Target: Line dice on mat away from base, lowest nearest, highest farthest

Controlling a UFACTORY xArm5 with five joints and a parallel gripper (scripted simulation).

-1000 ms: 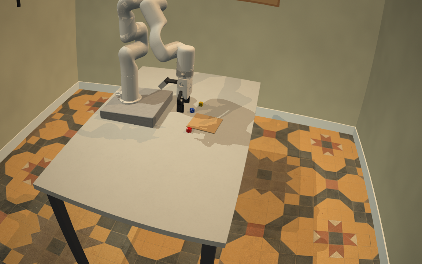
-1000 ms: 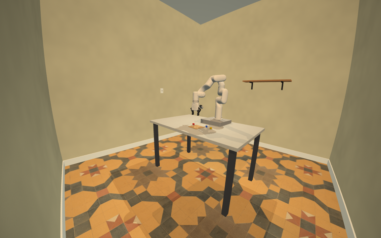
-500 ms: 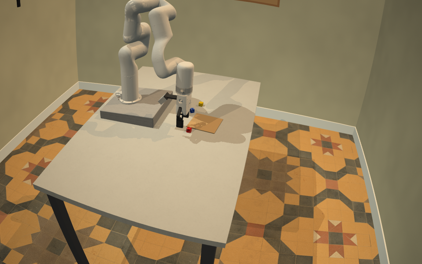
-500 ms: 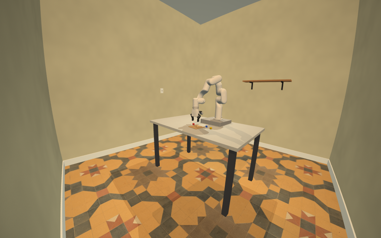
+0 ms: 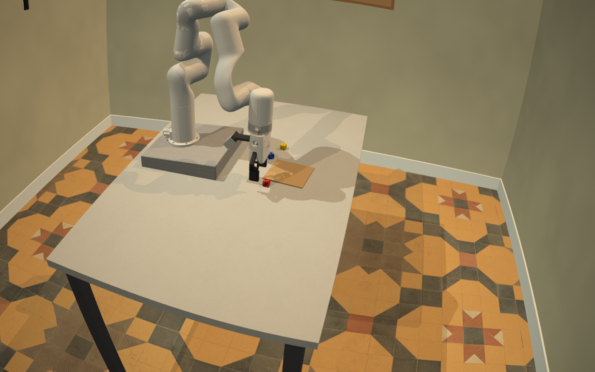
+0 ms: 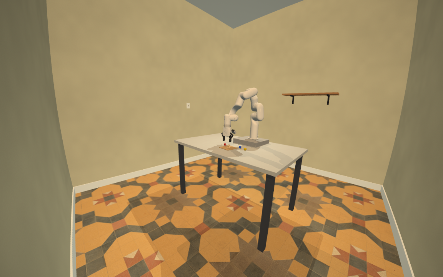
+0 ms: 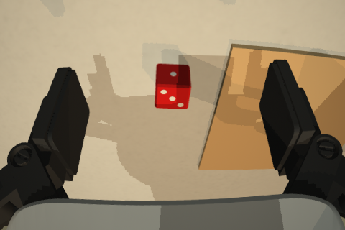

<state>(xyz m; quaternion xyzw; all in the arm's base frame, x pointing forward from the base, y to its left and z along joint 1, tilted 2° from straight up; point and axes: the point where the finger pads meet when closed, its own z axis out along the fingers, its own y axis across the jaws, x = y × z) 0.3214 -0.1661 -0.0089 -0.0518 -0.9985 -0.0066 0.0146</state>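
Observation:
My gripper (image 5: 258, 169) (image 6: 227, 139) (image 7: 172, 85) is open and empty above the table. The red die (image 5: 266, 183) (image 6: 224, 144) (image 7: 172, 95) lies flat on the table, below and between the spread fingers in the wrist view. Its upper face shows three pips, and a darker side face shows one. The orange-brown mat (image 5: 301, 179) (image 6: 228, 148) (image 7: 223, 151) lies flat beside the red die, with no die on it. The blue die (image 5: 270, 155) (image 6: 240, 147) and yellow die (image 5: 283, 146) (image 6: 245, 149) lie off the mat's far side in the top view; their pips are too small to read.
The grey base block (image 5: 179, 161) (image 6: 255, 142) stands close behind the gripper on the robot's side. The right finger overlaps the mat in the wrist view. The white table (image 5: 198, 240) (image 6: 199, 146) extends beyond the red die toward the top camera.

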